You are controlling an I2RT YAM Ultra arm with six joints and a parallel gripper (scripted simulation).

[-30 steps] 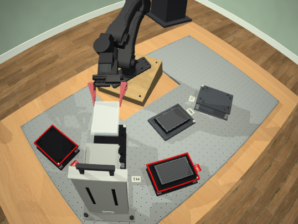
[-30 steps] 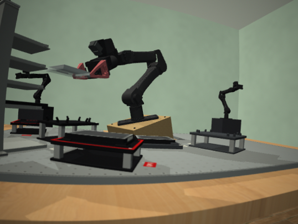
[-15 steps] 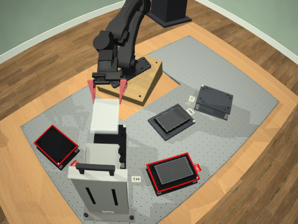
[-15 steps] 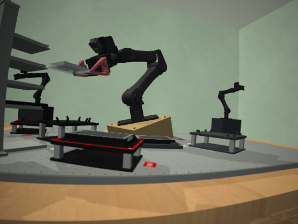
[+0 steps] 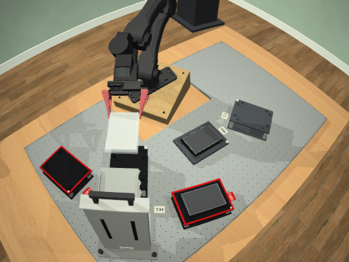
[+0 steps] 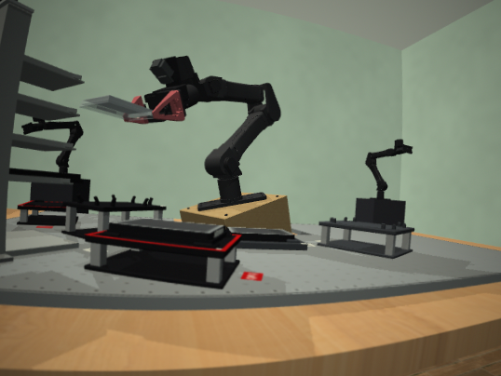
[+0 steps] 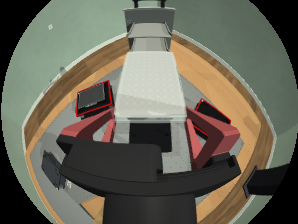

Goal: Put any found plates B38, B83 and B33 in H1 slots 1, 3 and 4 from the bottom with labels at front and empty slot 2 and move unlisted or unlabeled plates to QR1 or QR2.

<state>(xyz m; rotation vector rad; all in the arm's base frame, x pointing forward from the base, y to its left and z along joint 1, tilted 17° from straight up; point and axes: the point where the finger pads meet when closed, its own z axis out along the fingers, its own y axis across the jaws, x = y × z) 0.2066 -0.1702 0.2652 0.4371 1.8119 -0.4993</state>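
My gripper (image 5: 124, 114) (image 6: 150, 113) (image 7: 150, 111) is shut on one short end of a pale translucent plate (image 5: 122, 133) (image 6: 112, 104) (image 7: 149, 86). It holds the plate level in the air, in front of the open side of the hotel H1 (image 5: 117, 220) (image 6: 6, 140) (image 7: 152, 12). The plate's far end is close to the shelf fronts, at about the height of the upper shelves. A dark shape (image 6: 44, 178) lies at the lowest level of the hotel. No label on the held plate can be read.
A red-framed nest (image 5: 51, 158) left of the hotel is empty. Another red-framed nest (image 5: 180, 208) (image 6: 163, 242) on the right holds a dark plate (image 5: 202, 198) (image 6: 172, 228). A middle nest holds a dark plate (image 5: 202, 139). A raised dark nest (image 5: 251, 118) (image 6: 368, 228) stands empty.
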